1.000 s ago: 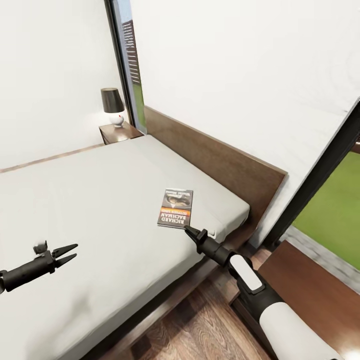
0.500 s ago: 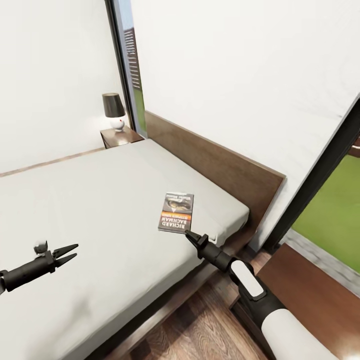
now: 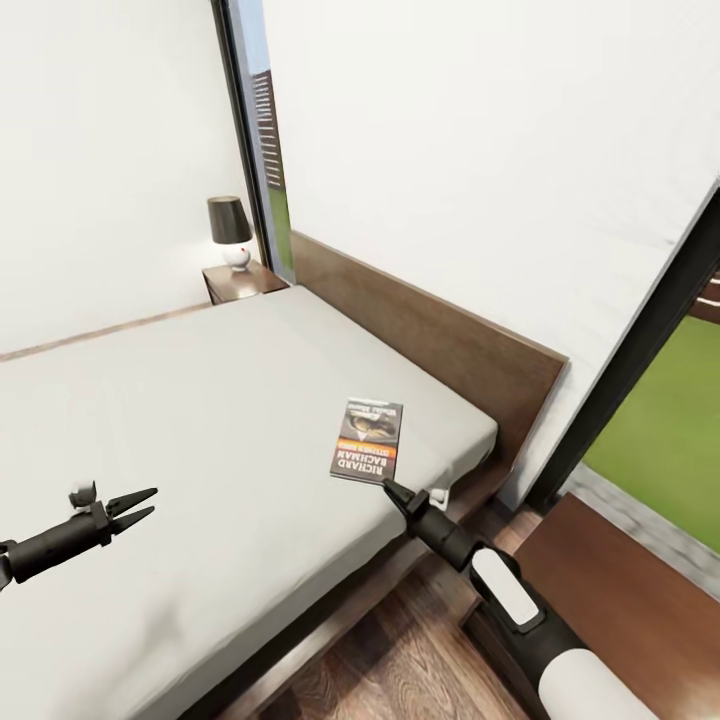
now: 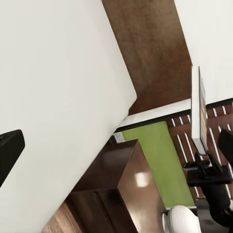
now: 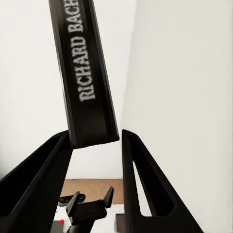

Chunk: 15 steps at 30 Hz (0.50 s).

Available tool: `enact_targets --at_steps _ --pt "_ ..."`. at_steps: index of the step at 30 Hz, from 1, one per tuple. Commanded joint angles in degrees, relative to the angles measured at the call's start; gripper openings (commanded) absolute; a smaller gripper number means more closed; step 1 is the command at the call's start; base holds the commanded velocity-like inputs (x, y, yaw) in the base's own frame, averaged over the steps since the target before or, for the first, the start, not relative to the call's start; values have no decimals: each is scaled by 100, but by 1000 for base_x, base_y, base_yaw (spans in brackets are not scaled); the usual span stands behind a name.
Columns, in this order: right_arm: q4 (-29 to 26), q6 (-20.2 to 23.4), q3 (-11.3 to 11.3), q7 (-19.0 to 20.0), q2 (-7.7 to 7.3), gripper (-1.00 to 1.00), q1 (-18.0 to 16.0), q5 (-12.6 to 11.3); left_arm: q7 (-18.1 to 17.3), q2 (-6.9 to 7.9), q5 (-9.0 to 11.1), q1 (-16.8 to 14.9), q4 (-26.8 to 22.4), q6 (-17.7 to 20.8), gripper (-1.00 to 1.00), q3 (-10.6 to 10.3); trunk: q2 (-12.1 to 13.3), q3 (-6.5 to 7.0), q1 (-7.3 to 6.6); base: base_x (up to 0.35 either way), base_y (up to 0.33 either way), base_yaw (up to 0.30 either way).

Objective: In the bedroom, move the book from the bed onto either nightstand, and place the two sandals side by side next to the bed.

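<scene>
Since a second ago the right gripper [image 3: 389, 487] has eased back toward the bed's [image 3: 200, 420] near edge, fingers closed on the book's [image 3: 367, 440] near end, so the book is moving along with it, imo.

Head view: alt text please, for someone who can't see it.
A book is held in the air above a grey bed near its edge, with the right gripper at the book's near edge. The left gripper hovers open over the mattress. A lamp stands on a nightstand in the far corner.
</scene>
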Motion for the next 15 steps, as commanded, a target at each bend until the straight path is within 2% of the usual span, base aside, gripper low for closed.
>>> enact_targets --at_steps 1,2,7,15 --pt "14 -9 16 53 -8 -100 2 -1 -17 1 57 -3 3 60 100 -50 -2 5 0 0 0 0" --pt "45 -57 17 181 -12 -100 11 92 -19 0 60 -3 3 60 100 -50 -2 14 0 0 0 0" --pt "219 -123 17 529 -16 -100 23 225 -22 -14 64 -3 7 60 100 -54 -2 60 0 0 0 0" --pt "314 -143 23 707 -1 -100 27 273 -21 -26 65 -3 7 60 100 -57 -2 134 0 0 0 0"
